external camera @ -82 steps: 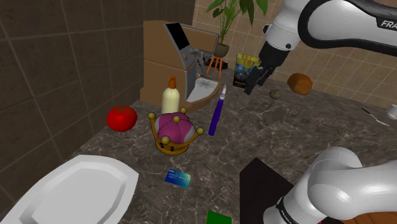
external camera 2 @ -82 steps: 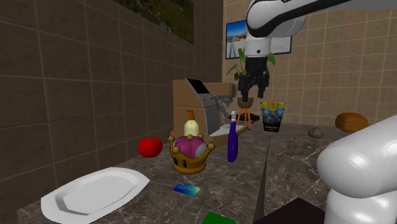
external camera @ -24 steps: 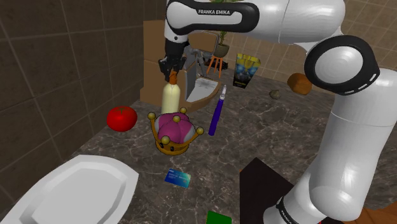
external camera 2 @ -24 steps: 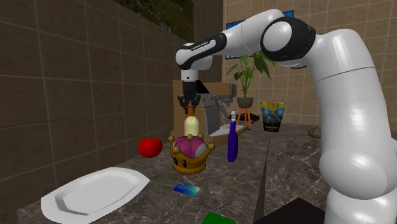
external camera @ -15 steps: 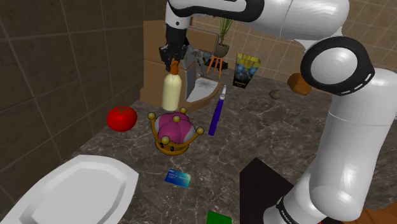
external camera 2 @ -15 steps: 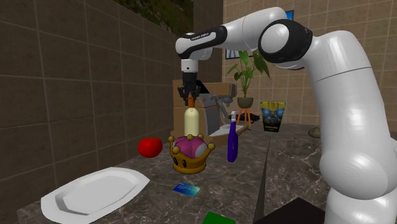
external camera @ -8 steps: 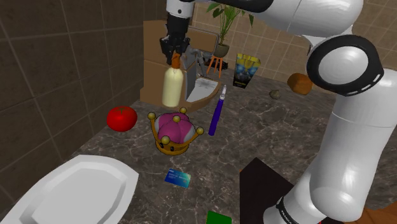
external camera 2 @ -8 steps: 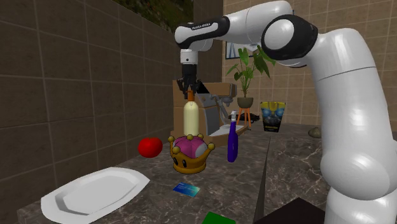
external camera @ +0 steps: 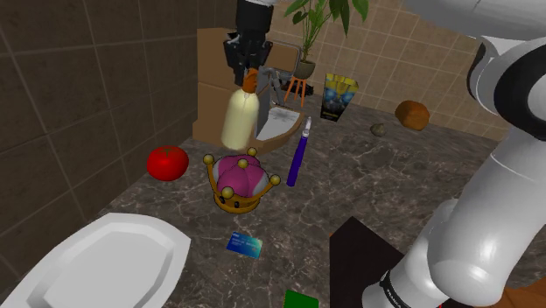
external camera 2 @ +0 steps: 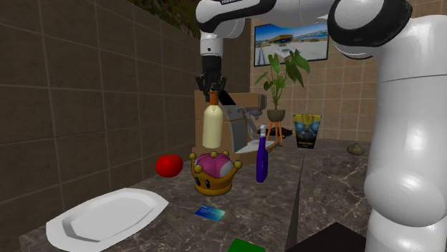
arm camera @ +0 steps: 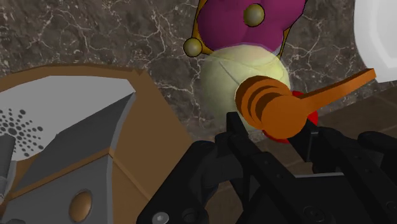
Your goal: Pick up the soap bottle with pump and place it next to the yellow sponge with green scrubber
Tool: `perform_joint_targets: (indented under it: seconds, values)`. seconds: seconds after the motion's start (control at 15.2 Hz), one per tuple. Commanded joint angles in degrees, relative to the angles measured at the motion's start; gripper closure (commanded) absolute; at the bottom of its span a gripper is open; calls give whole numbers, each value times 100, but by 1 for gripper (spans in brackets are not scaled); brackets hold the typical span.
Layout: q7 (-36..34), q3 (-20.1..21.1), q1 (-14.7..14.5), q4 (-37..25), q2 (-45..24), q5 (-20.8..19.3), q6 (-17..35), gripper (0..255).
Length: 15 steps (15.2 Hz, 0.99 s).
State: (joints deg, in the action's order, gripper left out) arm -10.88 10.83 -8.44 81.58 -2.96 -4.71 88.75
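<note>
The soap bottle (external camera: pixel 239 118) is pale yellow with an orange pump (arm camera: pixel 275 112). It hangs clear of the dark marble counter, above and behind a gold crown. My black gripper (external camera: pixel 248 77) is shut on the pump neck from above. In the second exterior view the gripper (external camera 2: pixel 213 89) holds the bottle (external camera 2: pixel 212 125) upright, level with the brown box behind it. In the wrist view the fingers (arm camera: pixel 238 137) clasp the pump, with the bottle's body (arm camera: pixel 235 73) below. A flat green block (external camera: pixel 300 299) lies at the counter's front edge.
On the counter are a gold crown with a purple cushion (external camera: pixel 239 182), a red tomato (external camera: pixel 167 162), a purple bottle (external camera: pixel 299 153), a white plate (external camera: pixel 105 262) and a blue card (external camera: pixel 246 246). A brown box with a machine (external camera: pixel 262 83) stands behind. A tiled wall rises on the shoulder view's left.
My gripper has risen with the soap bottle in it, lifting the bottle off the counter behind the crown. Nothing else has moved.
</note>
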Motion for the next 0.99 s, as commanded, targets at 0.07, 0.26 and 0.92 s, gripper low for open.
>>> perform_joint_targets:
  seconds: [0.07, 0.26, 0.92]
  values:
    - [-221, 108, -113, 211, 373, 53, -175, 255]
    - [-457, 235, -231, 338, 703, 112, -387, 255]
    - [-1374, 766, -637, 207, 1435, 319, -1281, 255]
